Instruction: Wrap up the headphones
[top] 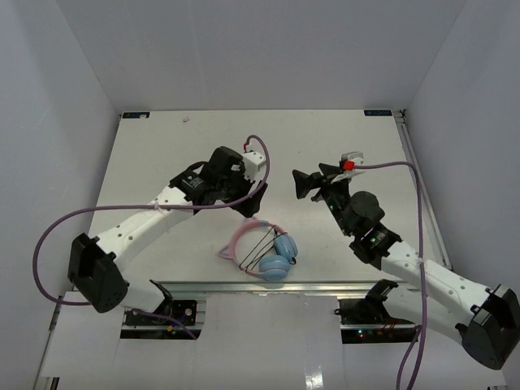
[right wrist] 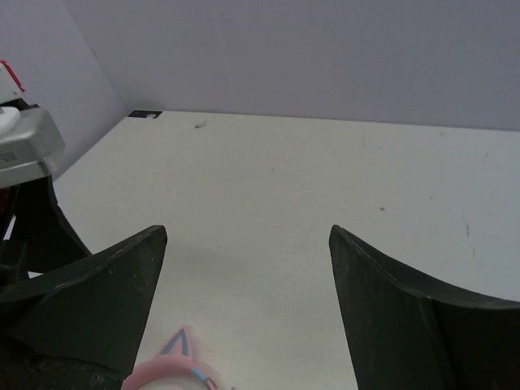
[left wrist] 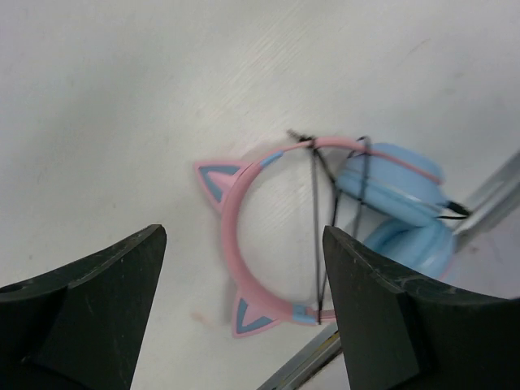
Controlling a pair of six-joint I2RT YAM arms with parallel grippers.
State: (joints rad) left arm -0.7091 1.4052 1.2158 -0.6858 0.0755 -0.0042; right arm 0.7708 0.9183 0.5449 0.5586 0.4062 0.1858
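Note:
The headphones (top: 264,250) lie flat near the table's front edge, pink cat-eared headband (top: 237,241) to the left, light blue ear cups (top: 281,257) to the right. The thin black cord (top: 258,246) runs in several strands across the band's opening. My left gripper (top: 246,205) hovers just behind them, open and empty. In the left wrist view (left wrist: 244,236) the headband (left wrist: 230,231), cups (left wrist: 398,183) and cord (left wrist: 315,219) lie below its jaws. My right gripper (top: 302,184) is open and empty, raised to the right and pointing left. In the right wrist view (right wrist: 248,236) one pink ear (right wrist: 175,356) shows at the bottom.
An aluminium rail (top: 268,286) runs along the table's front edge just in front of the headphones and also shows in the left wrist view (left wrist: 487,193). Thick purple cables (top: 410,175) loop over both arms. White walls close in the table on three sides.

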